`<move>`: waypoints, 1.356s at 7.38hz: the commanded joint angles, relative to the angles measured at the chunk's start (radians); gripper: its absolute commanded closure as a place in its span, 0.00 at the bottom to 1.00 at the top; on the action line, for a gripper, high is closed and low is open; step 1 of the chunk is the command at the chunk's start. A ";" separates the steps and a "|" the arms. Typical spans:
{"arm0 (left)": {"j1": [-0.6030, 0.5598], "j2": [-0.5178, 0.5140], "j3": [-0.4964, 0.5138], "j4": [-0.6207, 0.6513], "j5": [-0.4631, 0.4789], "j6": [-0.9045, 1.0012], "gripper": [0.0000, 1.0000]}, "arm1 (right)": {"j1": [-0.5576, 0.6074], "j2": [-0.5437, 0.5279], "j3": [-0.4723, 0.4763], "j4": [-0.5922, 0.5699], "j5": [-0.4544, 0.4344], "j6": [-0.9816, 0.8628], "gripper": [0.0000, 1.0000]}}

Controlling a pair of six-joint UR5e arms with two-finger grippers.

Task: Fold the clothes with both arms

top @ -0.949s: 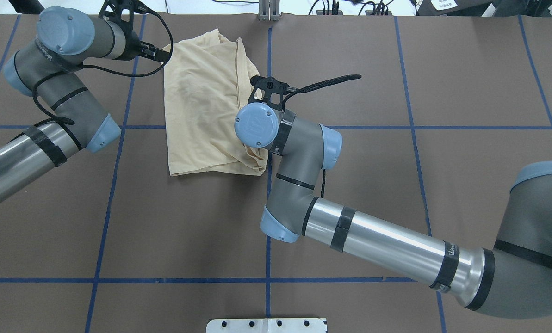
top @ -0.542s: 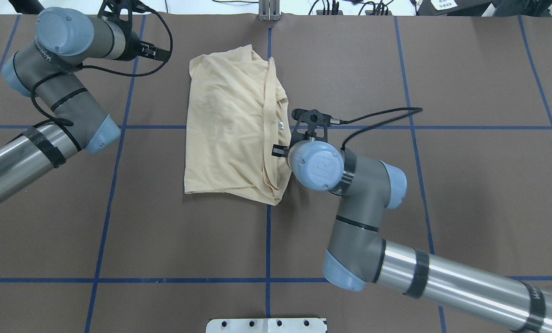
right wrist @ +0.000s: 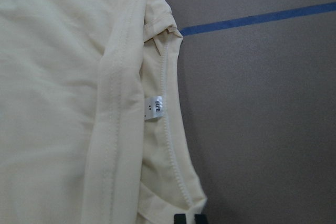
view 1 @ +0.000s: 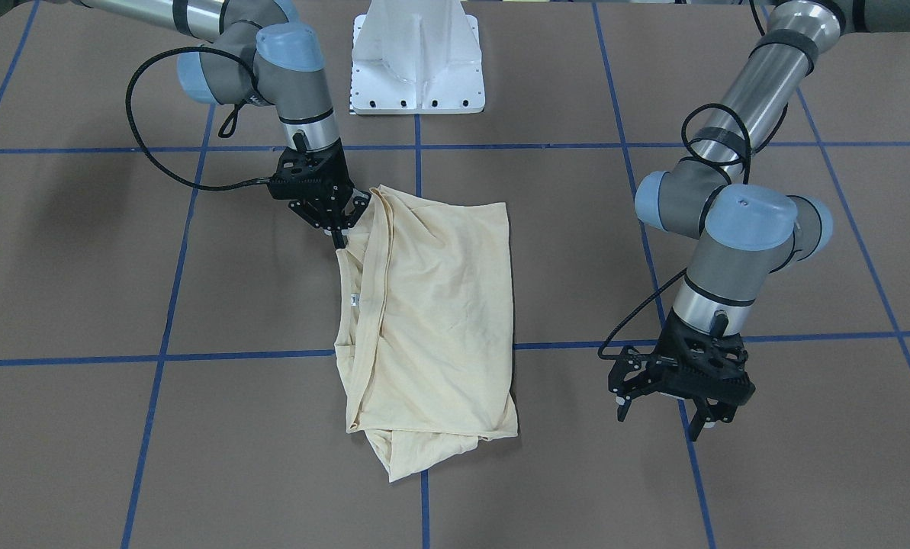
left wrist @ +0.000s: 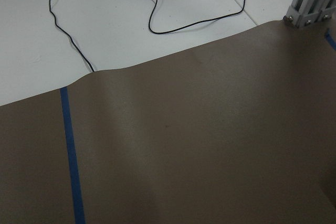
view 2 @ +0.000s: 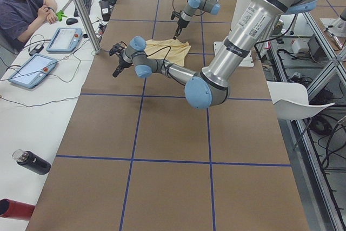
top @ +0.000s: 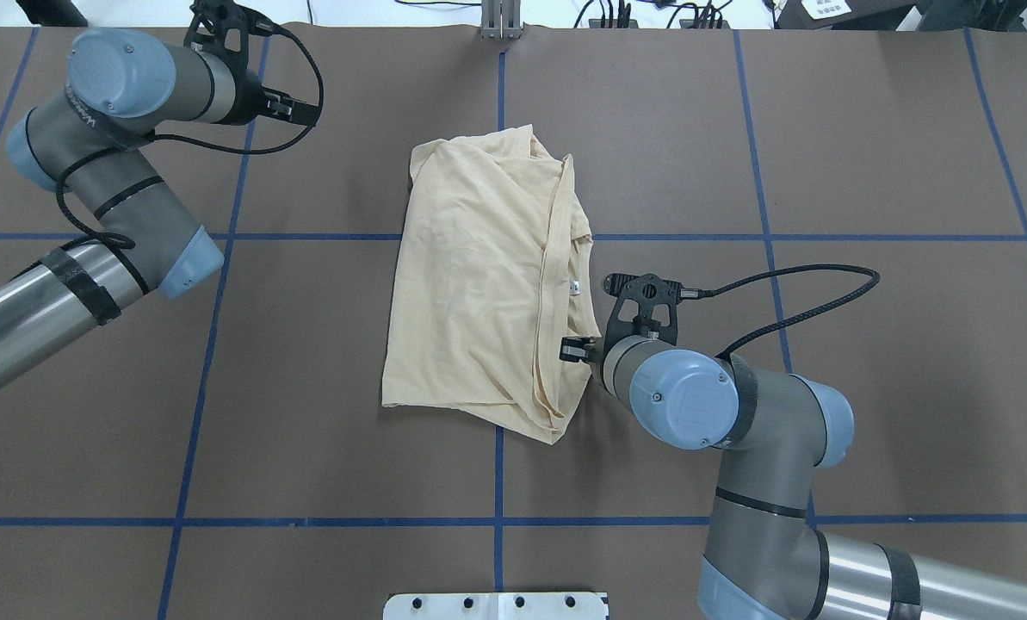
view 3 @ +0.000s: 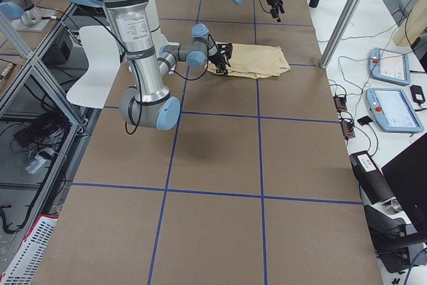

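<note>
Right fingers (right wrist: 180, 219) tight on T-shirt (top: 479, 275) edge; left fingers (view 1: 705, 423) spread, well apart.

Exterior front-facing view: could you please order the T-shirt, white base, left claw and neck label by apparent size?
1. T-shirt
2. White base, cropped at top, and left claw: too close to rank
3. Neck label

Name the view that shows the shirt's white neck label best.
The right wrist-mounted view: the neck label is close up on the shirt, its dark print visible. The overhead and front-facing views show only a white speck; the side and left wrist-mounted views show none of it.
</note>
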 commanded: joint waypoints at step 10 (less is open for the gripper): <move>0.002 0.024 -0.030 0.002 -0.003 0.008 0.00 | -0.003 0.326 -0.188 -0.453 0.151 -0.180 0.00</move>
